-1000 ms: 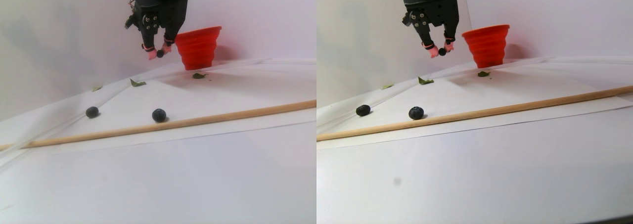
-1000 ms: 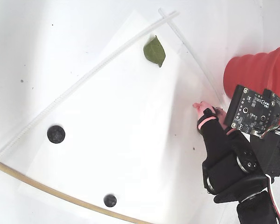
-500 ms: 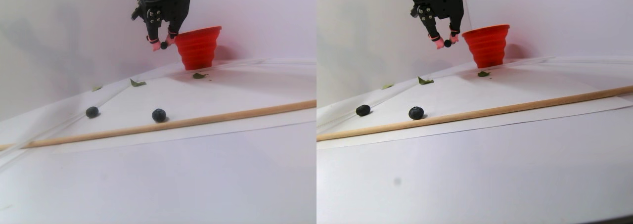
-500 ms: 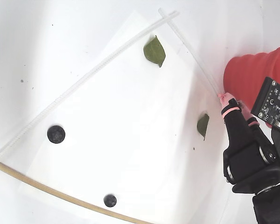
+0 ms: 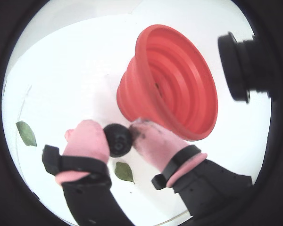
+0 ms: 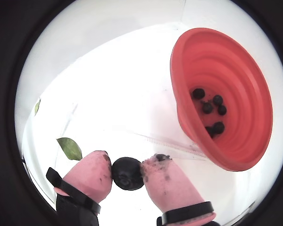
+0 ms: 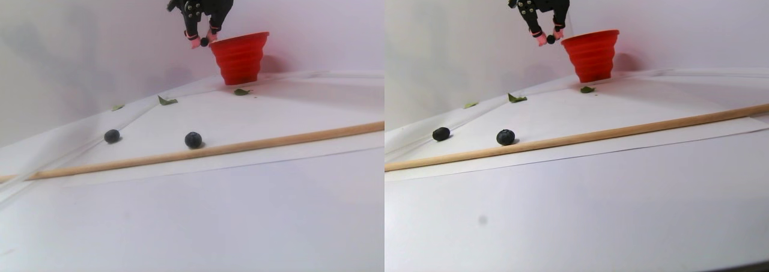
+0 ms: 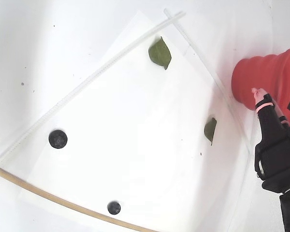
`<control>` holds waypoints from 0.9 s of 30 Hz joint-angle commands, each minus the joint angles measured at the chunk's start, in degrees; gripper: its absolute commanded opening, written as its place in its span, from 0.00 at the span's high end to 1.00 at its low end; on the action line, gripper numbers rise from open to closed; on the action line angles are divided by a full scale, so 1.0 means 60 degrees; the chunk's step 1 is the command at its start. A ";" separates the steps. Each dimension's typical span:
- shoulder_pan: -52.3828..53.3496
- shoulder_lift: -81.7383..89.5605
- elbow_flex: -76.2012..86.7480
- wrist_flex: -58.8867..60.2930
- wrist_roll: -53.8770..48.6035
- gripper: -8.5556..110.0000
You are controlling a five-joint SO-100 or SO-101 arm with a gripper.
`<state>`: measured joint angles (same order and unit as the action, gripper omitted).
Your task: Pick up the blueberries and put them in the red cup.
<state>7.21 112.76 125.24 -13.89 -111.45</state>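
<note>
My gripper is shut on one blueberry, a dark round berry pinched between the pink fingertips. It hangs in the air just beside the rim of the red cup, on the cup's left in the stereo pair view. The wrist view looking into the red cup shows several blueberries on its bottom. Two more blueberries lie on the white paper, one near the plastic strip and one by the wooden stick. The fixed view shows one pink fingertip over the cup's side.
A long wooden stick crosses the table in front of the paper sheet. Green leaves lie on the paper, one at its far corner and one near the cup. A white plastic strip edges the sheet.
The gripper, still holding the berry, has risen and moved toward the red cup, from below rim height to beside the rim. The berries on the paper have not moved.
</note>
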 commanded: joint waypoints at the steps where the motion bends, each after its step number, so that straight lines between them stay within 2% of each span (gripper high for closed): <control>1: 0.0073 0.0703 -0.1084 0.0015 0.0088 0.82; 27: 0.0981 -0.0381 -0.2593 -0.0029 0.0366 0.82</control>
<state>12.74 109.42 115.93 -13.89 -109.51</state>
